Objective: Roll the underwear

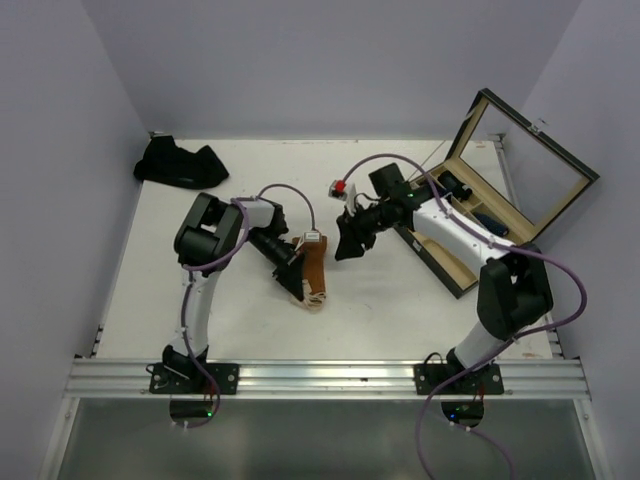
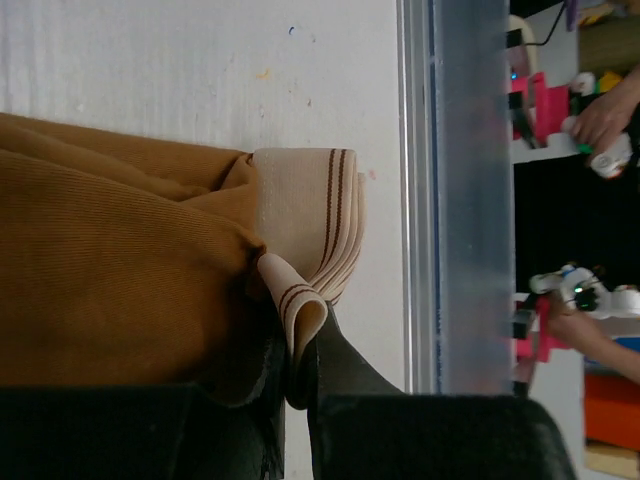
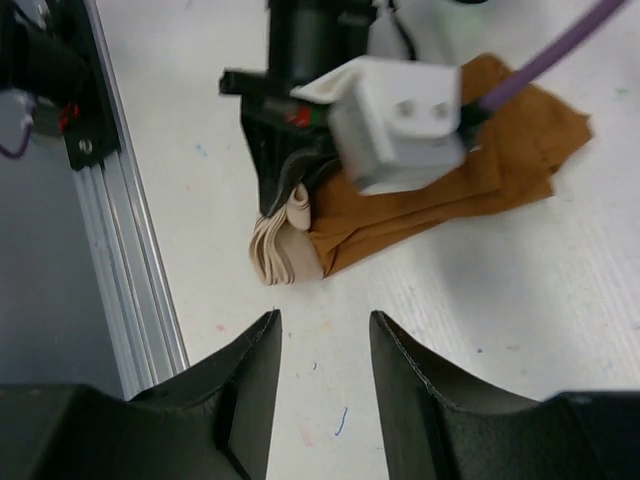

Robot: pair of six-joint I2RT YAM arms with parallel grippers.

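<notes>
We see the rust-orange underwear [image 2: 120, 270] lying on the white table [image 2: 200, 70], folded into a long, layered strip of fine-ribbed cloth. Its pale cream waistband [image 2: 305, 210], edged with thin dark-brown stripes, bunches at the end nearest the left tool [image 2: 298, 375], and one loop of the band curls down between that tool's fingers [image 2: 350, 385]. The left tool is clamped on this loop, only the band's thickness between its fingers, while the rest of the garment spreads flat away from its fingertips. The right tool [image 3: 322, 335] hangs over the table, fingers parted by a moderate gap with nothing between them; the underwear lies straight ahead, near its fingertips but apart from them. From the right wrist, the left arm's white camera housing [image 3: 395, 125] covers the middle of the cloth, so we cannot see how the layers meet there. From the left wrist, the far end of the garment runs off the frame and the part under the fingers is hidden. Well beyond the left tool, at the table's back corner, rests a dark heap of cloth [image 1: 178, 162]; we cannot tell how many pieces it holds. Behind the right tool stands an open wooden box [image 1: 470, 235], its contents too small to make out.
</notes>
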